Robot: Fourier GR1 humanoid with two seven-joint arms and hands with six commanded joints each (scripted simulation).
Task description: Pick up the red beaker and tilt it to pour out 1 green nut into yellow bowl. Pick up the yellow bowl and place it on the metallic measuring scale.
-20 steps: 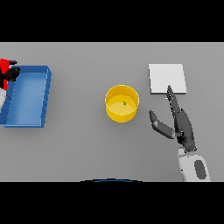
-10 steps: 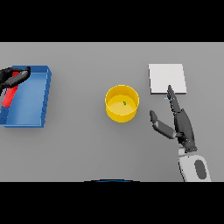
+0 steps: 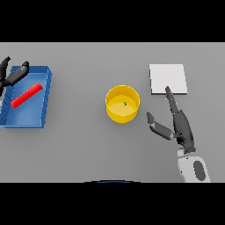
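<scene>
The red beaker (image 3: 27, 95) lies on its side, slanted, inside the blue tray (image 3: 26, 115) at the far left. My left hand (image 3: 9, 77) hovers over the tray's back left corner, open with its fingers spread, just clear of the beaker. In the middle of the table stands the yellow bowl (image 3: 115, 115) with one green nut (image 3: 125, 103) in it. The white, square scale (image 3: 168, 78) lies to the bowl's back right. In front of the scale, to the right of the bowl, rests my right hand (image 3: 182, 127), open, with its thumb pointing towards the bowl and a fingertip at the scale's front edge.
The blue tray takes up the table's left edge. Grey table surface lies between the tray and the bowl, and in front of the bowl.
The left hand held the red beaker at the left edge, tipped it over the tray, and has let it go. It now lies in the tray. The right hand has barely moved.
</scene>
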